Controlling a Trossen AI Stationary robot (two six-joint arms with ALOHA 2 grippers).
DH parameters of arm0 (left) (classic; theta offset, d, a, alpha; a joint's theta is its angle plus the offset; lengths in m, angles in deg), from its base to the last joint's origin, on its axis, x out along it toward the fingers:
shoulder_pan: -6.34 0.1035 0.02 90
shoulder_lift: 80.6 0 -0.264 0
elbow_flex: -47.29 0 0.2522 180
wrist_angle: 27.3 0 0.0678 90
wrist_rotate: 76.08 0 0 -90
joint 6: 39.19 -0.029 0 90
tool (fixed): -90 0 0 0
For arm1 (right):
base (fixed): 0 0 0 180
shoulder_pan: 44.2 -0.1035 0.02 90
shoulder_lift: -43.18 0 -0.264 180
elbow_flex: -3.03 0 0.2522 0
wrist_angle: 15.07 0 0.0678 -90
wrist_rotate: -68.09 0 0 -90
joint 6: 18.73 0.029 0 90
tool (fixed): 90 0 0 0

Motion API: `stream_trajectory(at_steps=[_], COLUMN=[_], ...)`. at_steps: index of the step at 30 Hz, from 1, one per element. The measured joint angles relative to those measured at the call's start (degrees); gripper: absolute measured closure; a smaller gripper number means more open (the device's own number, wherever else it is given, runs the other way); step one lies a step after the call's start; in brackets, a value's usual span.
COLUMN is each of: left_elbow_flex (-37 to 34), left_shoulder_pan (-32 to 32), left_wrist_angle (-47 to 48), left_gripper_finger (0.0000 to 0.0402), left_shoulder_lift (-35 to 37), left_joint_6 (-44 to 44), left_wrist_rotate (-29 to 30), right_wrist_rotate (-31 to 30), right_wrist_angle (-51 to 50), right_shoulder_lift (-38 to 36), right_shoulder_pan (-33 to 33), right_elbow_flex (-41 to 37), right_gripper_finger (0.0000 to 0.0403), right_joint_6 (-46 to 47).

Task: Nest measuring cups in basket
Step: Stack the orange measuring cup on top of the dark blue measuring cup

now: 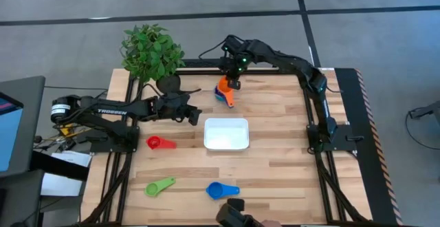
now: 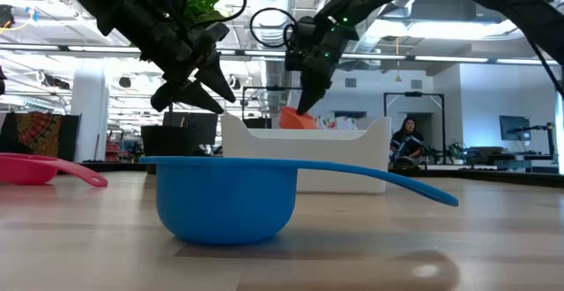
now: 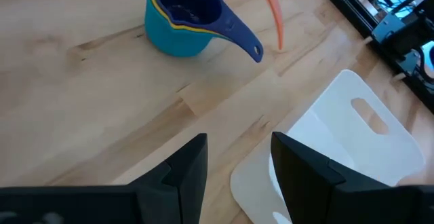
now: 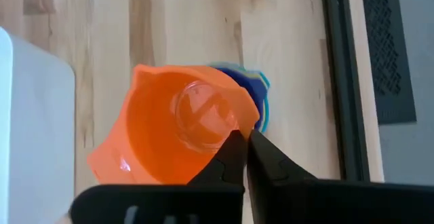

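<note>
basket (image 1: 226,133) mid-table, nested cups (image 1: 223,93) behind it, three cups (image 1: 161,142) scattered left and front

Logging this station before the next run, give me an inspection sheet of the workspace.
Surface: wooden table.
Job's things: white basket empty; red cup, green cup, blue cup loose; nested stack beyond basket, orange cup over it.
Clutter: potted plant.
Grippers: right gripper shut on orange cup's rim; left gripper open, empty, near basket.
Cables: loop on right arm.
Surroundings: a person behind.

I see bright, even overhead light, soft shadows on the table (image 1: 275,117), and a sharp near blue cup (image 2: 229,194).
</note>
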Motion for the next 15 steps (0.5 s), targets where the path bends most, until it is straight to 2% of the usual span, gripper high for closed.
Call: stream_trajectory(at_steps=[9, 15], left_elbow_flex=[0.0, 0.0], left_shoulder_pan=[1.3, 1.5], left_wrist_angle=[0.1, 0.1], left_gripper_finger=[0.0251, 0.0251], left_shoulder_lift=[0.0, 0.0], left_joint_6=[0.5, 0.5], left_wrist_rotate=[0.3, 0.1], right_wrist_rotate=[0.3, -0.9], right_wrist_angle=[2.7, 1.1], right_shoulder_lift=[2.0, 3.1], right_shoulder_pan=[-0.1, 0.0], right_elbow_flex=[0.1, 0.0], right_gripper_finger=[0.0388, 0.0385], right_joint_6=[-2.5, -3.9])
